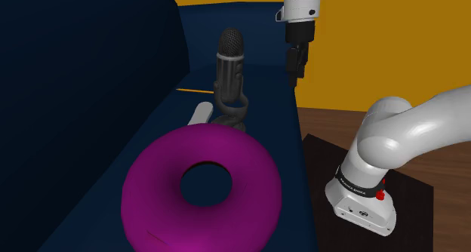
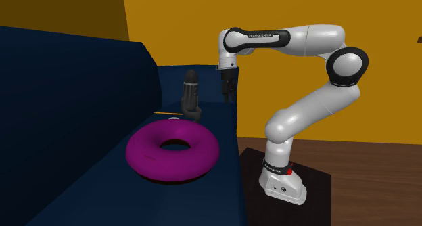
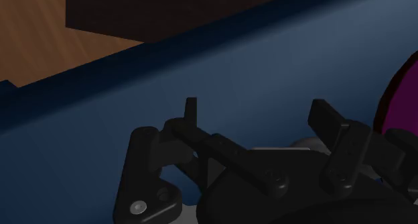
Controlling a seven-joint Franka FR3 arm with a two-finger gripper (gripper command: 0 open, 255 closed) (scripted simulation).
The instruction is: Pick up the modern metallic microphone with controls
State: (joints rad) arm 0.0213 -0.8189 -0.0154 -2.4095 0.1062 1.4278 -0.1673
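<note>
**Gripper hanging open beside the mic, nothing taken yet**

Starting at the shoulder view's left, the navy sofa (image 1: 83, 84) is filling that side. The purple ring (image 1: 151, 190) is lying flat on its seat. At the ring's 12 o'clock the dark grey microphone (image 1: 229, 69) is standing upright on its own foot, the base just behind the ring. A small grey object (image 1: 200, 113) is lying at that base's 9 o'clock.

Moving on to the microphone's 3 o'clock, the gripper (image 1: 297, 62) is hanging over the seat's edge, pointing down. It is sitting near the microphone but not touching it, jaws standing apart and holding nothing.

Here's the danger I'm seeing. A careless sideways sweep toward 9 o'clock is likely tipping that tall, narrow microphone over onto the ring or the seat. Closing on the rounded head is risking a slip, and the straight body below is looking like the safer target.
</note>
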